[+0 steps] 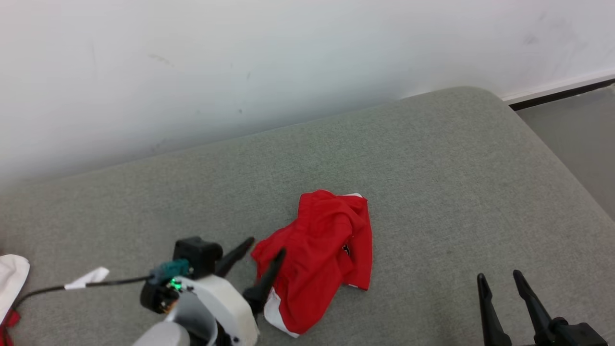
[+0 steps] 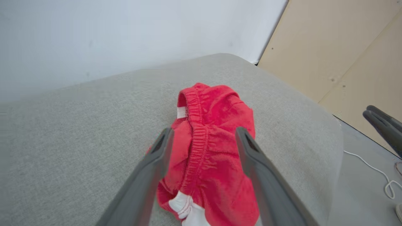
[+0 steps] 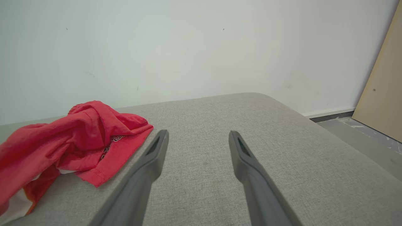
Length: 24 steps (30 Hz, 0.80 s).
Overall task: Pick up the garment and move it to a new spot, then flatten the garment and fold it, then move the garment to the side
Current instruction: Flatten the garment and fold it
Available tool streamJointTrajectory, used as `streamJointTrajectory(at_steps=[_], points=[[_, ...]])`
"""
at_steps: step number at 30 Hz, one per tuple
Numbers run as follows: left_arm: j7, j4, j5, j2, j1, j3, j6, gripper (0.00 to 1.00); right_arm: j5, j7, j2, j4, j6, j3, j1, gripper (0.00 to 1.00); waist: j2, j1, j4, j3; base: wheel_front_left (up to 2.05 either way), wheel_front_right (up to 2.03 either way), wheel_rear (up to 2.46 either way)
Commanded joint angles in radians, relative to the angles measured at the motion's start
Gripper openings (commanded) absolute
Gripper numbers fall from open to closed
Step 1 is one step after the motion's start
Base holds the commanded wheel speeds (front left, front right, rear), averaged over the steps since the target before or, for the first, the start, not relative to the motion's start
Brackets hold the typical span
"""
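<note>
The garment is a crumpled red piece with white trim, lying in a heap on the grey cushion. My left gripper stands open at the heap's left edge, one finger on each side of a fold, gripping nothing. In the left wrist view the garment shows its elastic waistband between the spread fingers of the left gripper. My right gripper is open at the lower right, well clear of the cloth. In the right wrist view the right gripper is over bare cushion and the garment lies to its left.
A white wall runs behind the cushion. Its rounded right edge drops to grey floor. A white and red cloth shows at the far left edge. A tan panel and a white cable lie beyond the cushion.
</note>
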Motion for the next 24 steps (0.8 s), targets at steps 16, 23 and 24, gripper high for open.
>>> streamJointTrajectory(at_steps=[16, 23, 24], points=[[0.096, 0.203, -0.04, -0.054, -0.183, -0.044, -0.103, 1.0, 0.019, 0.001, -0.002, -0.011, -0.003, 0.011, -0.046, 1.0, -0.0001, 0.0, -0.052, 0.082, 0.0, 0.0, 0.0], [0.125, 0.327, -0.07, -0.112, -0.314, -0.041, -0.148, 1.0, 0.024, 0.001, -0.003, -0.011, -0.003, 0.027, -0.068, 1.0, -0.0001, 0.0, -0.069, 0.12, 0.0, 0.0, 0.0], [0.131, 0.345, -0.075, -0.115, -0.332, -0.04, -0.153, 1.0, 0.025, 0.001, -0.002, -0.011, -0.003, 0.029, -0.073, 1.0, -0.0001, 0.0, -0.073, 0.126, 0.0, 0.0, 0.0]])
